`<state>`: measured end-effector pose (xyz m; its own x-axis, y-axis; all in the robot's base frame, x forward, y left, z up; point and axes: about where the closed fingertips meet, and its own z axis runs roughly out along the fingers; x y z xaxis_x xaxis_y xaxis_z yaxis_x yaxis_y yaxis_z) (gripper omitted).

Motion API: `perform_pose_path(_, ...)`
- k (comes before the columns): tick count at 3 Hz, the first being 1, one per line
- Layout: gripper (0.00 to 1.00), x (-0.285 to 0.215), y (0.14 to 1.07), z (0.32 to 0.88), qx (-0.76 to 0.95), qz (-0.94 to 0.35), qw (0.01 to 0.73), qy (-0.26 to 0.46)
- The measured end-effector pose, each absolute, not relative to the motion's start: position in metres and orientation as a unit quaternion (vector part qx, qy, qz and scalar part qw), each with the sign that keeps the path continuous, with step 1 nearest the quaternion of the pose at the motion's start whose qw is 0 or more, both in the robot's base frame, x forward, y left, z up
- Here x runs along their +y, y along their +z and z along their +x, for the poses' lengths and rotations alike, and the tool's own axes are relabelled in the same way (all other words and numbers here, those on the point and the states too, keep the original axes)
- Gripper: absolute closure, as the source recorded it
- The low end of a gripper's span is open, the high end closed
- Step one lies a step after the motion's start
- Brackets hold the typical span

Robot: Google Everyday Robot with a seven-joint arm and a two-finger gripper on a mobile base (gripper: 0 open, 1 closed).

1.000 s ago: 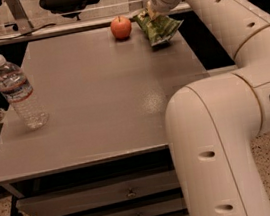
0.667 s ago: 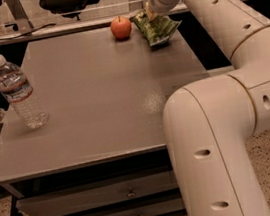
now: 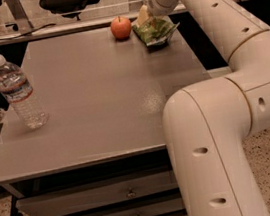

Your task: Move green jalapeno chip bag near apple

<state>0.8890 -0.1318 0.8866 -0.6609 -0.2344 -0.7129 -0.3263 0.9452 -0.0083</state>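
Filling the right half of the view, the robot's thick cream-white jointed arm [image 3: 217,118] rises from the near foreground and reaches back over the far right corner of the flat grey rectangular table [image 3: 98,100]. Grey metal drawers [image 3: 103,198] sit under the table's near edge. On the left side stands a clear plastic water bottle with a white cap [image 3: 19,92], upright and well apart from everything else.

At the far edge lies the crinkled green foil jalapeno chip bag [image 3: 156,30], which looks to be resting on the tabletop close to the right rim. Just beside it, to its left, is the small round red-orange apple [image 3: 121,27], with only a narrow strip of table showing between them.

The gripper [image 3: 147,13] is at the bag's far upper end, right against the foil. It has let go of the bag.

Against a second ago, the gripper has opened wide. The bag and apple lie where they lay, and the arm has barely shifted over them. I read that as the carry being over, with the bag already settled near the apple. What seems left is a lift away without dragging the foil or nudging the apple off the edge.
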Motion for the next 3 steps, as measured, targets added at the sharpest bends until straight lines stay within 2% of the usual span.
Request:
perform_pose_path(1,0.0,-0.125,0.886,0.884,0.907,-0.166,0.378,0.082)
perform_pose_path(3,0.0,-0.141,0.925,0.852,0.872,-0.234,0.418,0.103)
